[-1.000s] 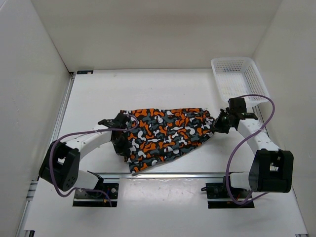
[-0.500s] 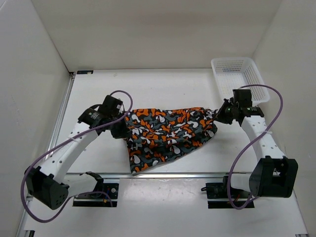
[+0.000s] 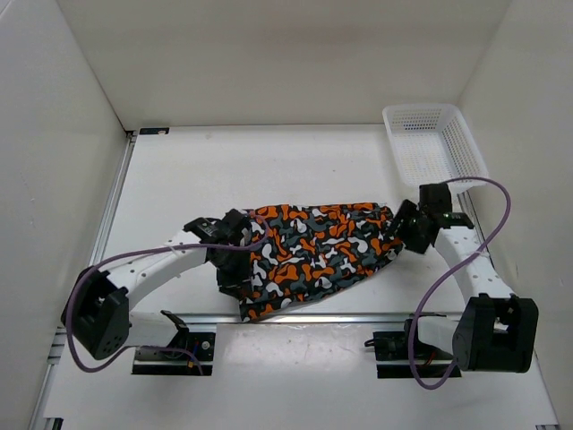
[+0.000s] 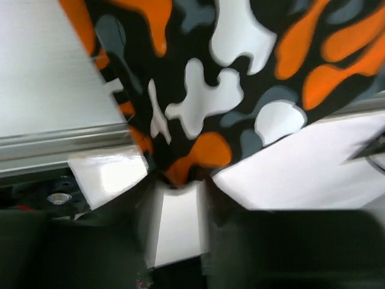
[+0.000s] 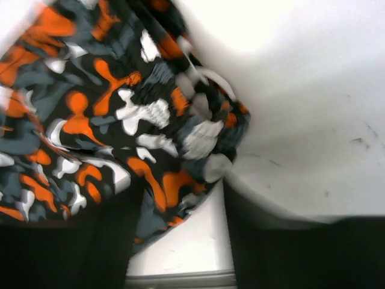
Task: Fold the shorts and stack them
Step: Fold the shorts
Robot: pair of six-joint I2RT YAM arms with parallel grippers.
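The shorts [image 3: 313, 246], printed in orange, black, grey and white blotches, lie folded across the middle of the table. My left gripper [image 3: 235, 271] sits low at their left end. In the left wrist view its jaws [image 4: 177, 188] stand apart with bare table between them, and a corner of the shorts [image 4: 228, 90] lies just past the tips. My right gripper [image 3: 405, 231] is at the right end, at the gathered waistband. It is open [image 5: 180, 188], and the edge of the shorts [image 5: 102, 108] lies loose between the fingers.
A white mesh basket [image 3: 428, 143] stands at the back right, just behind the right arm. An aluminium rail [image 3: 304, 316] runs along the near edge below the shorts, also seen in the left wrist view [image 4: 60, 141]. White walls close in the table.
Both grippers were shut on the ends of the shorts and have now opened. The arms moved toward the near edge, and the shorts now lie a little further right.
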